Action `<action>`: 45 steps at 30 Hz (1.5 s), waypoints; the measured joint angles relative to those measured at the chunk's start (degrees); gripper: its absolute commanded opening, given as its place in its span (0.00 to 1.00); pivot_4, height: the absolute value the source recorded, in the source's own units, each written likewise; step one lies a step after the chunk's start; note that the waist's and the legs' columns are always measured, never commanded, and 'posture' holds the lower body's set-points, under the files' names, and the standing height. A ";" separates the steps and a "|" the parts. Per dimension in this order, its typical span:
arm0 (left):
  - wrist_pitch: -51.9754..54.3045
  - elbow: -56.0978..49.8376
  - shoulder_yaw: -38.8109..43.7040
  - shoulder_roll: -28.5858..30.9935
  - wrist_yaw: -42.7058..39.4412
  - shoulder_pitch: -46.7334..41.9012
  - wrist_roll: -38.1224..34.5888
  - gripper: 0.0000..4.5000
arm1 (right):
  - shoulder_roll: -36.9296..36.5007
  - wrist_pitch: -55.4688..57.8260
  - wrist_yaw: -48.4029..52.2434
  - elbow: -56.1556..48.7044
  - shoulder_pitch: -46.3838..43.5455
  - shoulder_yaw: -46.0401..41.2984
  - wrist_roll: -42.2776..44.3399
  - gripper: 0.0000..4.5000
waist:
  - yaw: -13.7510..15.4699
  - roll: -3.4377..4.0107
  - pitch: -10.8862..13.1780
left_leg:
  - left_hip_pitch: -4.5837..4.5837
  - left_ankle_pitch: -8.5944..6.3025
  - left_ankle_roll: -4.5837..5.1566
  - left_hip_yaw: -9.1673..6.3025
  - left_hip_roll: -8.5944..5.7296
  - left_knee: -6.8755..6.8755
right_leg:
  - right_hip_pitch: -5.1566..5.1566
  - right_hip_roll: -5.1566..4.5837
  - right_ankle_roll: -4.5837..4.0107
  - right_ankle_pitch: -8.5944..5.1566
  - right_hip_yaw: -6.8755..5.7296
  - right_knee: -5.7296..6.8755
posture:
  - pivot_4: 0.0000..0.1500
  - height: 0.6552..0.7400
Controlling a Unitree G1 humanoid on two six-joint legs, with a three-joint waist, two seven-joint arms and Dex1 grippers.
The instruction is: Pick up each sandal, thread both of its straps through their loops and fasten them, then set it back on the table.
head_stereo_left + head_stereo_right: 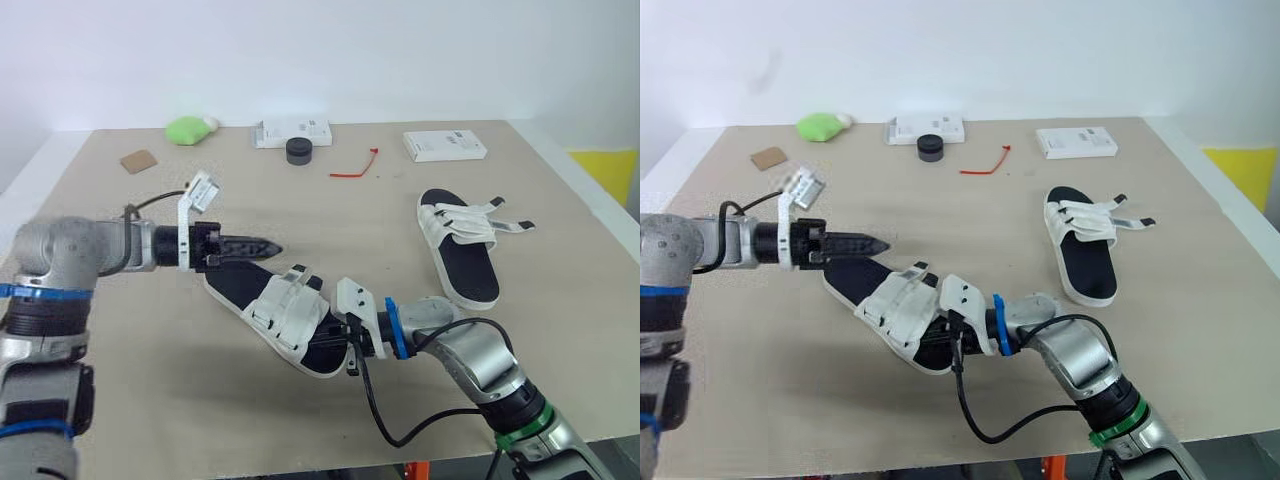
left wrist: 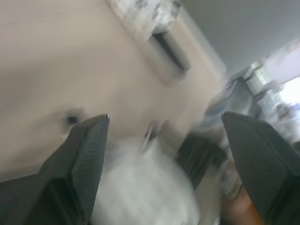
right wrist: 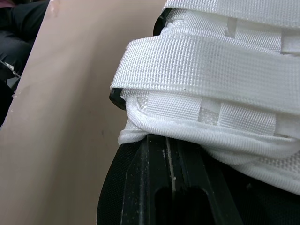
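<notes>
Head view, table (image 1: 560,330): beige top carrying both sandals.
Head view, near sandal (image 1: 275,312): lies slantwise at the centre, white straps folded over its black footbed.
Head view, far sandal (image 1: 460,245): flat, well apart towards the robot's right, strap ends splayed loose.
Head view, left gripper (image 1: 268,247): hangs just above the near sandal's far end, holding nothing.
Head view, right gripper (image 1: 350,352): at the near sandal's nearer end, touching it.
Head view, back edge: green cloth (image 1: 188,128), two white boxes (image 1: 292,131), black cap (image 1: 299,150), red tie (image 1: 355,165).
Left wrist view, fingers (image 2: 89,164): spread wide apart, blurred white straps beyond.
Right wrist view, fingers (image 3: 157,168): side by side with a thin seam between, tips under the white strap's edge (whether they pinch it cannot be told).
</notes>
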 measured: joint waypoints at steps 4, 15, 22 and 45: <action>-18.01 2.46 -5.51 2.04 -12.53 3.70 11.20 0.88 | -0.09 -0.14 0.04 0.33 -0.07 -0.43 -0.02 0.00 | 0.27 -0.18 0.18 | -0.06 0.10 0.18 -0.03 0.03 0.05 | -0.05 0.02 -0.03 0.05 -0.07 0.01 | 1.00 1.00; -41.26 2.51 -5.20 -1.75 -22.50 12.98 20.57 0.88 | -0.19 3.43 -0.56 2.00 0.44 -6.52 4.80 0.00 | 0.75 0.00 0.51 | -0.47 -0.04 0.44 0.07 0.10 0.39 | -0.31 0.08 0.03 0.11 0.02 0.06 | 1.00 1.00; -39.36 -0.02 -4.09 -1.76 -22.45 15.15 20.32 0.88 | -4.16 7.57 -1.58 -0.46 2.51 -16.63 10.94 0.00 | 1.25 0.03 0.79 | -0.77 -0.13 0.60 0.06 0.10 0.41 | -0.57 0.10 0.01 0.08 0.01 0.07 | 1.00 1.00; -48.61 -3.60 -4.73 -11.07 -18.40 20.70 26.37 0.88 | -17.45 17.80 -13.05 -20.11 13.76 -48.67 40.74 0.00 | 1.39 0.13 0.84 | -0.61 -0.09 0.81 0.09 0.06 0.62 | -0.30 0.07 0.08 0.21 0.04 0.07 | 1.00 1.00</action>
